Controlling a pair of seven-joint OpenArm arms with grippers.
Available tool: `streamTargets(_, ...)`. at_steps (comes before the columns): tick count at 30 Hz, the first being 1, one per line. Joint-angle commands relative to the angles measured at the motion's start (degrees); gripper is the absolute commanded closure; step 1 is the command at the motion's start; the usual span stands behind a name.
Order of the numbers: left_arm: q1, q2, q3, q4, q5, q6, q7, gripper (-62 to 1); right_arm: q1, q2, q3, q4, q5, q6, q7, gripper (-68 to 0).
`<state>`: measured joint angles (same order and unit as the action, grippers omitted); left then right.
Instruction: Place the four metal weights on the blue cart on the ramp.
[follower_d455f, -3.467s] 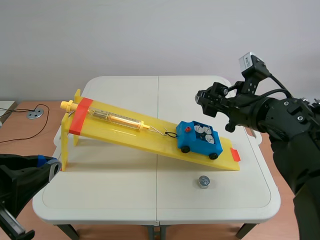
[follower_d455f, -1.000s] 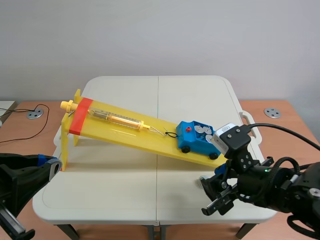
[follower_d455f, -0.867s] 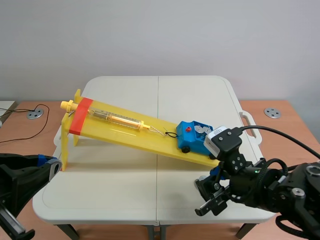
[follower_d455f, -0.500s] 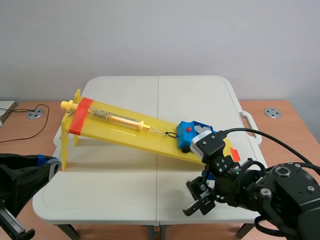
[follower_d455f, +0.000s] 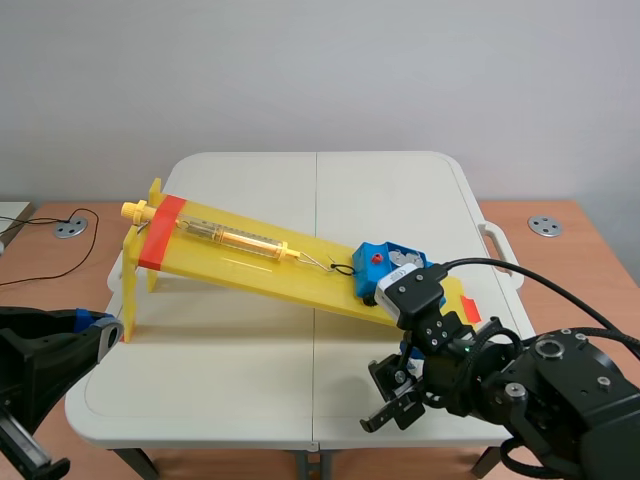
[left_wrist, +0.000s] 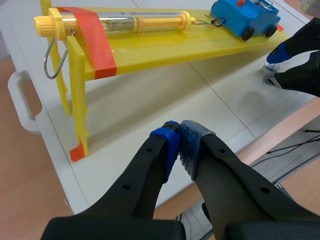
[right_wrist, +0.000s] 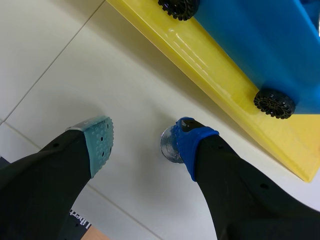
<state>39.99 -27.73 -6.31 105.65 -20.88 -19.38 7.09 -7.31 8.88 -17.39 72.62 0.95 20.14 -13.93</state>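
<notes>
The big white bench (follower_d455f: 250, 380) holds everything. On it stands a long yellow ramp (follower_d455f: 260, 270), with its high end toward 10 o'clock and its low end toward 4 o'clock. The black right arm (follower_d455f: 540, 390) comes in from 4 o'clock and bends down low over the bench. The black left arm (follower_d455f: 45, 365) sits low at 8 o'clock, off the corner of the bench. A blue cart (follower_d455f: 385, 268) with black wheels sits on the ramp near its low end. A clear tube (follower_d455f: 235, 238) with a yellow stick inside lies along the ramp at 10 o'clock from the cart, and a thin wire hook (follower_d455f: 340, 268) joins the two. A red band (follower_d455f: 160, 232) goes across the high end of the ramp. The right hand (right_wrist: 145, 150) is down at the bench, at 6 o'clock from the cart, and its two fingers are spread wide apart. The left hand (left_wrist: 179, 145) has its two fingers pressed together with nothing between them. Round grey weights (follower_d455f: 400, 259) sit on top of the cart, but the arm hides some of it, so I cannot count them. One more small round metal weight (right_wrist: 170, 145) stands on the bench just beside the low edge of the ramp. It is between the right hand's fingers, touching the blue pad (right_wrist: 190, 142) and apart from the grey-green pad (right_wrist: 100, 145).
</notes>
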Motion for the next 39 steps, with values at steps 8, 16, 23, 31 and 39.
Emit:
streamTargets(8,-1.14,0.37,-0.46,4.63,-3.39,-1.81,-5.95,-2.7,4.24,0.02,0.55,4.59,-1.20,-2.84,6.84,-29.1)
streamTargets(16,-1.14,0.37,-0.46,4.63,-3.39,-1.81,-5.97,-2.7,1.64,0.04,0.55,11.69,-1.18,-2.80,5.90,-29.1)
streamTargets(23,-1.14,0.37,-0.46,4.63,-3.39,-1.81,-5.97,-2.7,-0.63,0.04,0.55,12.24,-0.72,-2.84,4.07,-29.1)
streamTargets(31,-1.14,0.37,-0.46,4.63,-3.39,-1.81,-5.97,-2.7,-2.21,0.02,0.55,10.40,-0.72,-7.39,3.98,-29.1)
streamTargets(39,-1.14,0.37,-0.46,4.63,-3.39,-1.81,-5.95,-2.7,-0.87,0.00,0.55,7.48,-0.48,-9.05,5.55,-29.1)
